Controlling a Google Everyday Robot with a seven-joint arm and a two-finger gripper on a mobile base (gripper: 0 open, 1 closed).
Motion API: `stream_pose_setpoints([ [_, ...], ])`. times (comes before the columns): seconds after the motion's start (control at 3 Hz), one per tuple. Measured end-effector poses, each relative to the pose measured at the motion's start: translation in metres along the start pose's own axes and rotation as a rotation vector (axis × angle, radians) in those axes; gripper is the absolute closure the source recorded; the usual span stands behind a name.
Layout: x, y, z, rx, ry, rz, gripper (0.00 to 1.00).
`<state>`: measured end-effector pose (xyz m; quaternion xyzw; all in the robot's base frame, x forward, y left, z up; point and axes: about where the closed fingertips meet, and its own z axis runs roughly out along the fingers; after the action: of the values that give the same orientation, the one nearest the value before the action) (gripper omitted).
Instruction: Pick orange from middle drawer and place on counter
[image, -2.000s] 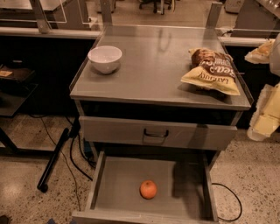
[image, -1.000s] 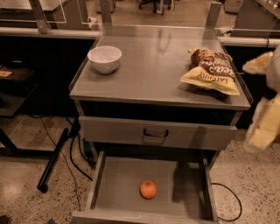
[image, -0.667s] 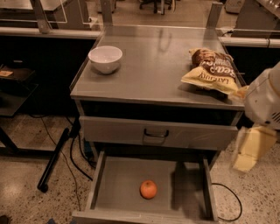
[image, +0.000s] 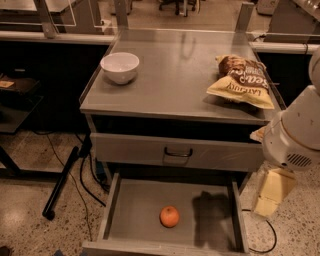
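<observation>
Right of wide grey metal middle drawer (image: 137, 205): pale gripper (image: 270, 192), fully open; small round orange (image: 169, 216) may roll if nudged off-centre.

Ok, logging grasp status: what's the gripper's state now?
Gripper: right of the middle drawer; fully open; orange lies in the open drawer.

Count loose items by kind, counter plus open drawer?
White bowl: 1, on the counter
Chip bag: 1, on the counter
Orange: 1, in the open drawer
Total: 3
Hand: beside the drawer's right wall, outside it.
</observation>
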<state>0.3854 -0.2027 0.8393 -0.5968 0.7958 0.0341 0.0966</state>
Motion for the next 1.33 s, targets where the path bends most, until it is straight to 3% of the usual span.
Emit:
stream_pose_setpoints([
  [1.0, 0.011, -0.003, 0.106, -0.102, -0.244, 0.179, 0.0],
  [1.33, 0.011, -0.003, 0.106, -0.102, -0.244, 0.179, 0.0],
])
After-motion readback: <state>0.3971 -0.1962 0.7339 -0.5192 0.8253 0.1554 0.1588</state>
